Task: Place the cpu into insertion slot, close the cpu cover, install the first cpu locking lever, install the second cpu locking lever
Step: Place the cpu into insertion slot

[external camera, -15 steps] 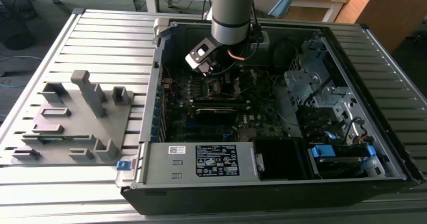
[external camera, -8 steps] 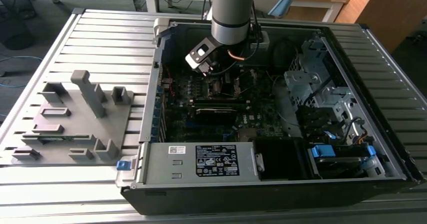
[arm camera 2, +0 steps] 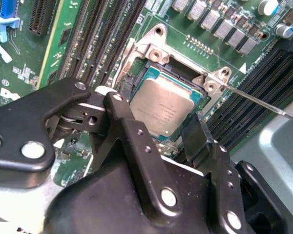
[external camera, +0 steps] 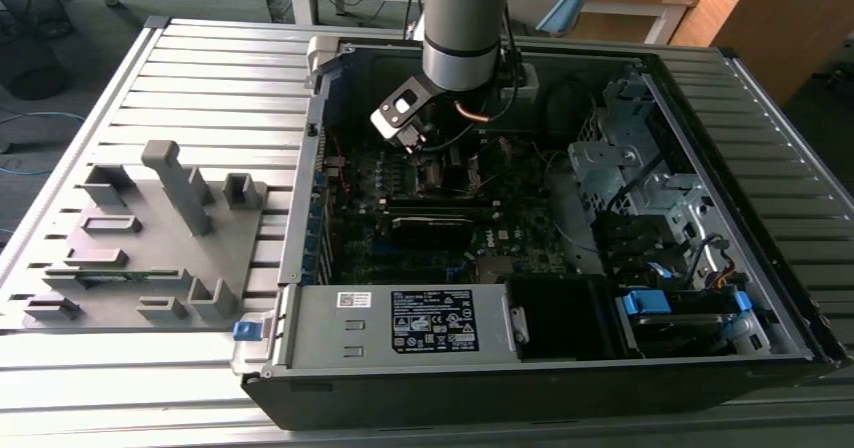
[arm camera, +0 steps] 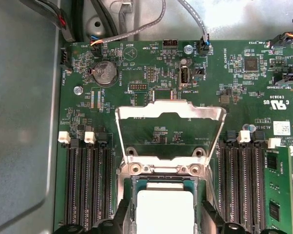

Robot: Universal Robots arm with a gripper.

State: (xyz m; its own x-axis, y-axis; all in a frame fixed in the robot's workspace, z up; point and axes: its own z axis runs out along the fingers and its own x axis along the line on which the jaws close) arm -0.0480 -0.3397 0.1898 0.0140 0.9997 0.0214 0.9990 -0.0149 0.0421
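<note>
The placing step looks all but done. The chip (arm camera 2: 161, 100) lies flat inside the socket (arm camera 2: 147, 48). The gripper (arm camera 2: 161, 124) hangs just above the socket, its jaws spread to either side of the chip with a gap showing, so it grips nothing. The cover (arm camera: 171, 108) stands hinged up at one edge of the socket. I'd judge that closing it needs the gripper clear of the socket first.

Dull grey metal cpu (arm camera 2: 163, 105), shiny silver metal cpu cover (arm camera: 205, 113), green motherboard (arm camera: 224, 73), ribbed grey metal table (external camera: 200, 68)
</note>
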